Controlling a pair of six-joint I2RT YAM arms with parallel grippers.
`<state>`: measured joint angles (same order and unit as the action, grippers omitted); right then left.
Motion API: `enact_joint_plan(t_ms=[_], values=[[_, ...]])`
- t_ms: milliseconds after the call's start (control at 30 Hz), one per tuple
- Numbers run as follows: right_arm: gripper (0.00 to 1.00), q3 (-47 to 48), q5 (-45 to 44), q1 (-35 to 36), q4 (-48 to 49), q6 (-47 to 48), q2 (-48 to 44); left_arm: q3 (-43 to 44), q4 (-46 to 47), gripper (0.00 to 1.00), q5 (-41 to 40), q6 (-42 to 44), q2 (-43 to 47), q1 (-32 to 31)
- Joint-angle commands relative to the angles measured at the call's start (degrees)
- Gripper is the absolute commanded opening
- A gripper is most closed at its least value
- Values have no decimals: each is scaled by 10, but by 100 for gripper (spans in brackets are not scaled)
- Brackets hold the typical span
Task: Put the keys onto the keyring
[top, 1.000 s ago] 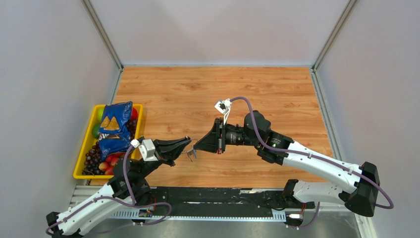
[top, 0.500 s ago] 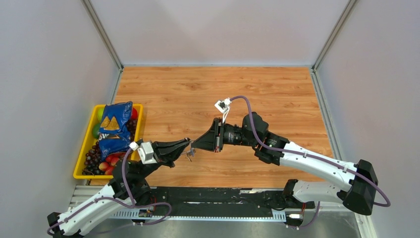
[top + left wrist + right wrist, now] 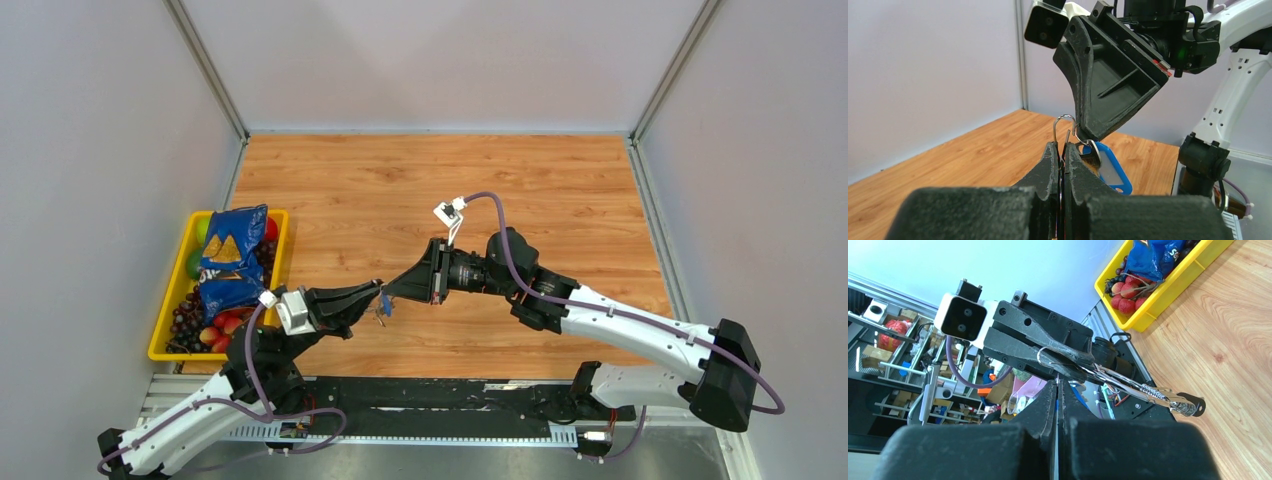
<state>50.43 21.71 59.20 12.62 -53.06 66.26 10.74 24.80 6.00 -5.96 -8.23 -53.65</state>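
One thin silver keyring (image 3: 1064, 116), blue-headed key (image 3: 1109, 167) beside, pinched in left gripper (image 3: 1059, 146); right gripper (image 3: 1057, 384) closed, hold unclear.

- The keyring (image 3: 1064, 120) is a thin silver wire loop. Its rounded top stands upright, just above the tips of the left gripper (image 3: 1060, 148), which pinch the wire in the air.
- The blue-headed key (image 3: 1109, 167) hangs just behind the loop, low and to the right. Its flat plastic head is tilted.
- The black-headed key (image 3: 1192, 407) dangles on a slim silver length that runs away from the loop. Its teeth are too small to see.
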Motion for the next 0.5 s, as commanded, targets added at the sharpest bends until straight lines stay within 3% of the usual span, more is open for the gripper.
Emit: enact_joint_plan(t_ms=[0,467], values=[[0,-7,-20,2,35,-30,-3,-3,42,0,11,12,8,0],[0,-15,-38,6,54,-76,-3,-13,57,0,8,19,9,0]])
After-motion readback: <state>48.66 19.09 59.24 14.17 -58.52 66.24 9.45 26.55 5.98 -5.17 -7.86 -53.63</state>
